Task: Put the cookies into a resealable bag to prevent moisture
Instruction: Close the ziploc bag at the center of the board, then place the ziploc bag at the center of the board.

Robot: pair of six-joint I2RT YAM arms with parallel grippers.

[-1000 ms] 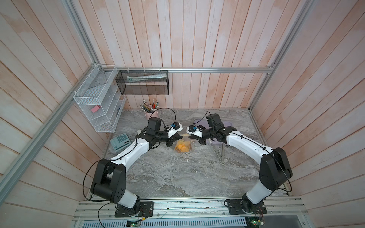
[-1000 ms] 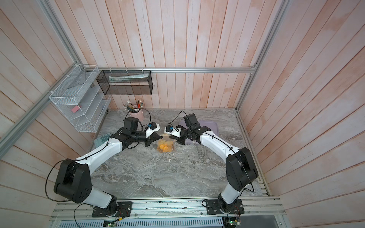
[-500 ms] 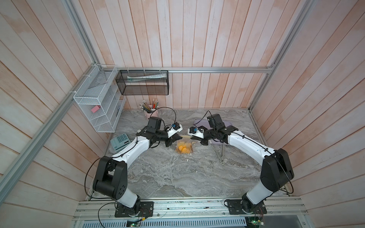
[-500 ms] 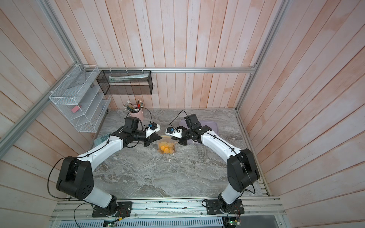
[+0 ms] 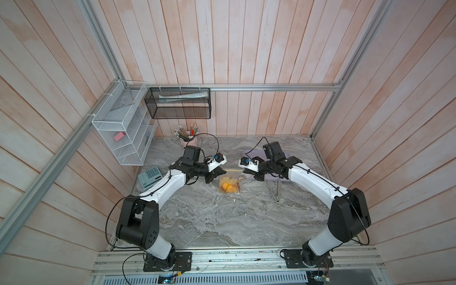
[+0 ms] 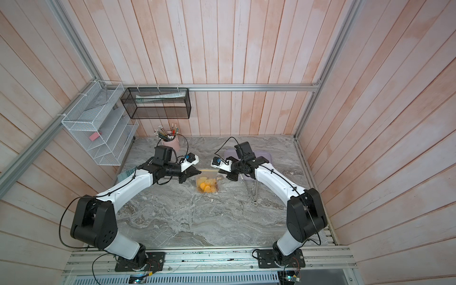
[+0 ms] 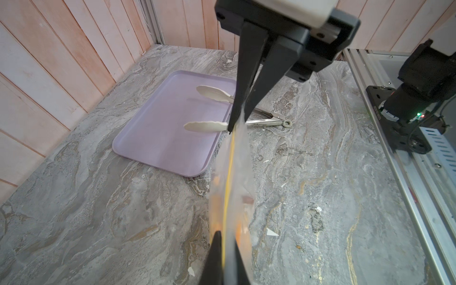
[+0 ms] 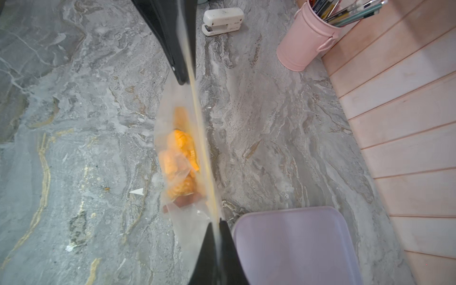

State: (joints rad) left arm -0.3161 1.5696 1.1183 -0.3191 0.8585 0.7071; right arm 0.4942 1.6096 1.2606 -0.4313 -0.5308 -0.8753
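The clear resealable bag (image 5: pixel 232 181) hangs between my two grippers above the marble table, its yellow seal strip (image 5: pixel 233 170) stretched taut. Orange cookies (image 5: pixel 227 186) and a brown one lie in the bag's bottom, also seen in the right wrist view as cookies (image 8: pixel 180 158). My left gripper (image 5: pixel 220 171) is shut on the strip's left end. My right gripper (image 5: pixel 244 172) is shut on its right end. In the left wrist view, my left gripper (image 7: pixel 225 237) pinches the bag (image 7: pixel 237 172). In the right wrist view, my right gripper (image 8: pixel 216 227) pinches the strip (image 8: pixel 199 138).
A lilac tray (image 5: pixel 283 178) lies under the right arm, with metal tongs (image 7: pixel 212 125) resting partly on it. A pink pencil cup (image 5: pixel 188 140) and a white stapler (image 8: pixel 222 21) stand at the back. A calculator (image 5: pixel 149 175) lies at the left. Small crumbs dot the table.
The grippers have drawn slightly apart, the right one shifting right, and the seal strip is stretched tighter between them. Both stay shut on the bag.
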